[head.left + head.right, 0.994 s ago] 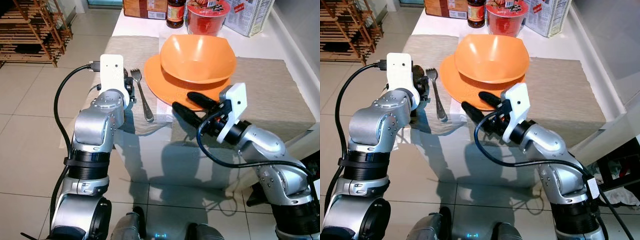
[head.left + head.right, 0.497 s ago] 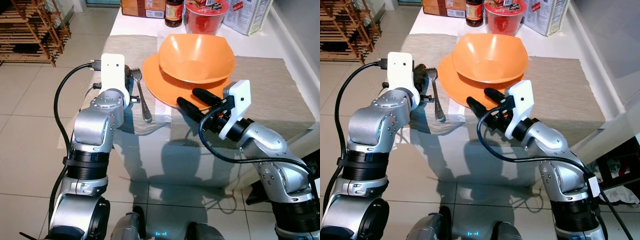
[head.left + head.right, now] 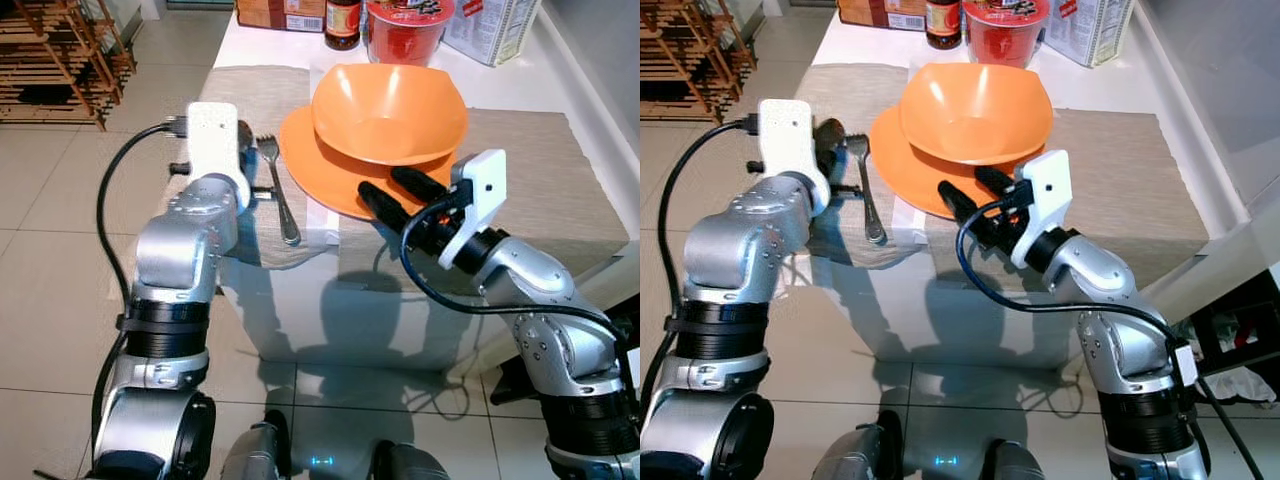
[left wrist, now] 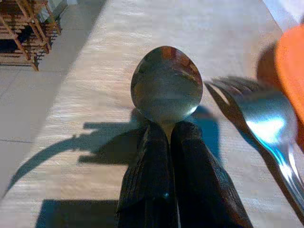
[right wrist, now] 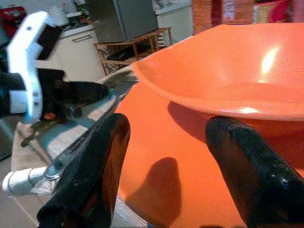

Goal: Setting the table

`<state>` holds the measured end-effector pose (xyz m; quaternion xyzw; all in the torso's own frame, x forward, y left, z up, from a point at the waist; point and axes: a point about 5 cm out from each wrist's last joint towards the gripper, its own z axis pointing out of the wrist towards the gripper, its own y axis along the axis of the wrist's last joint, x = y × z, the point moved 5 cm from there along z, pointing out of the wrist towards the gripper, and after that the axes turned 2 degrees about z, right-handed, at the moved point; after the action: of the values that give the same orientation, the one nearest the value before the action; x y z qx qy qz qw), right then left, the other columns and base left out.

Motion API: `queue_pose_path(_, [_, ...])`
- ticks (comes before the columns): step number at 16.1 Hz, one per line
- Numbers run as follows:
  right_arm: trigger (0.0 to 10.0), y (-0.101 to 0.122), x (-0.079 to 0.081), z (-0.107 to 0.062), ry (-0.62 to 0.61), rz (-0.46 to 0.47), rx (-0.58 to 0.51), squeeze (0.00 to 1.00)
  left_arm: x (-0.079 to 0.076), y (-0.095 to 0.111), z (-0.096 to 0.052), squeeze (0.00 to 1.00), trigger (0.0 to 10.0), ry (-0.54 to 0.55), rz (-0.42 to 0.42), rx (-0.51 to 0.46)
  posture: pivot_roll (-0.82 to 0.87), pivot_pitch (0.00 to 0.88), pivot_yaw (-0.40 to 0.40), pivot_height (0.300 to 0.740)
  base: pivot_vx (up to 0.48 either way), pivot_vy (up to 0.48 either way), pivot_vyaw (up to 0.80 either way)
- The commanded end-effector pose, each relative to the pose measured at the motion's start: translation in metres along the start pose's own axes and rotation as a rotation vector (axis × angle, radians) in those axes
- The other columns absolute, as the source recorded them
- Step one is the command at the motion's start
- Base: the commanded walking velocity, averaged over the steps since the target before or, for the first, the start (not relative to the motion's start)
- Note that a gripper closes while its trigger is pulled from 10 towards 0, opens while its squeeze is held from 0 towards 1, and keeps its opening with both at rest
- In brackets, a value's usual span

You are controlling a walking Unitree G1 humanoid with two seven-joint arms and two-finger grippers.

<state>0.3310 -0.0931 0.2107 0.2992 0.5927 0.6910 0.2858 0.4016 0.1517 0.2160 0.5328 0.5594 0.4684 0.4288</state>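
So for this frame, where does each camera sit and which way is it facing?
Left eye view: on the head, looking down at table, both arms in sight.
Right eye view: same scene.
Left wrist view: looks along the left gripper, shut on a spoon, beside a fork.
Right wrist view: looks between the open right gripper at orange bowl on plate.
Wrist views share the fork.

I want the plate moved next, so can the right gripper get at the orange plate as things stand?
Probably yes. The right gripper is open, right at the near rim of the orange plate, with nothing between them. The orange bowl sits on the plate, so it would ride along.
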Motion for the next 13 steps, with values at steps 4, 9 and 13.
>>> queue_pose_path(4, [10.0,0.006,-0.009,0.000,-0.047,-0.006,-0.026,0.00,0.013,0.044,-0.008,0.00,0.0,-0.088,-0.243,-0.209,-0.07,0.208,0.028,0.740,0.000,0.000,0.00])
queue_pose_path(9, [10.0,0.007,-0.010,0.000,-0.060,-0.003,-0.032,0.00,-0.017,0.088,-0.041,0.00,1.7,-0.461,-0.541,-0.390,-0.07,0.206,0.028,0.740,0.000,0.000,0.00])
queue_pose_path(13, [10.0,0.008,-0.011,0.002,-0.072,0.005,-0.048,0.00,0.013,0.124,-0.090,0.00,10.0,-0.838,-1.014,-0.646,-0.08,0.200,0.033,0.740,0.000,0.000,0.00])
